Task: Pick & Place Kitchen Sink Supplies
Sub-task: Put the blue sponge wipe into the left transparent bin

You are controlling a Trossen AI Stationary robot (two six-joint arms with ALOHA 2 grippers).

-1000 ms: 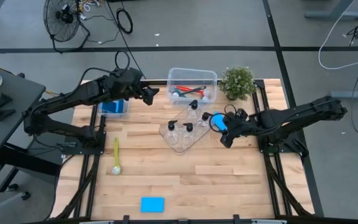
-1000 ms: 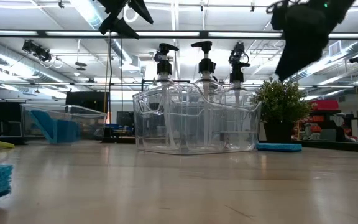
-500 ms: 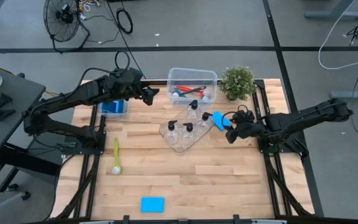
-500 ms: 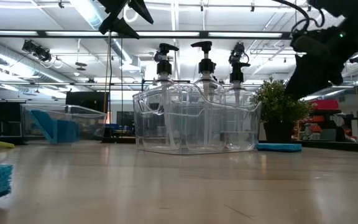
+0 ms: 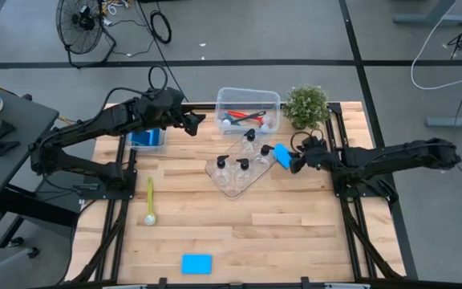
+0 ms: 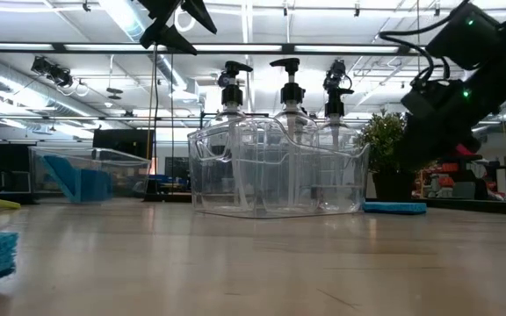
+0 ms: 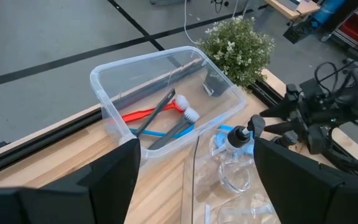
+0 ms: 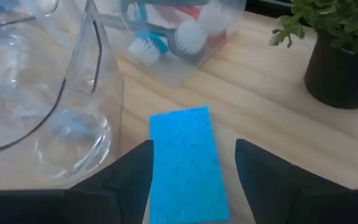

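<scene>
R gripper [image 8: 191, 180]: fingers spread, straddling sponge [image 8: 188, 158], not clamped
Sponge: flat on table, just right of tray [image 5: 235, 178], near plant [image 5: 306, 105]
Tip: drop lower, centre fingers on long edges, then close
L gripper [image 5: 191, 122]: fingers apart, empty, hovers left of brush bin [image 5: 248, 97]

A robotics lab or industrial test hall, staged with kitchen-sink props. A butcher-block table [image 5: 239, 217] sits in a black metal frame on a bare grey concrete floor [image 5: 239, 32] crossed by dark seams, with a floor fan [image 5: 80, 22] and loose cables [image 5: 160, 26] lying nearby. Across the table, the level view takes in long fluorescent strip lights [image 6: 121, 17], exposed ceiling ducting [image 6: 25, 75] and red storage racks [image 6: 464, 167]. Two dark robot arms are mounted at the table's sides.
</scene>
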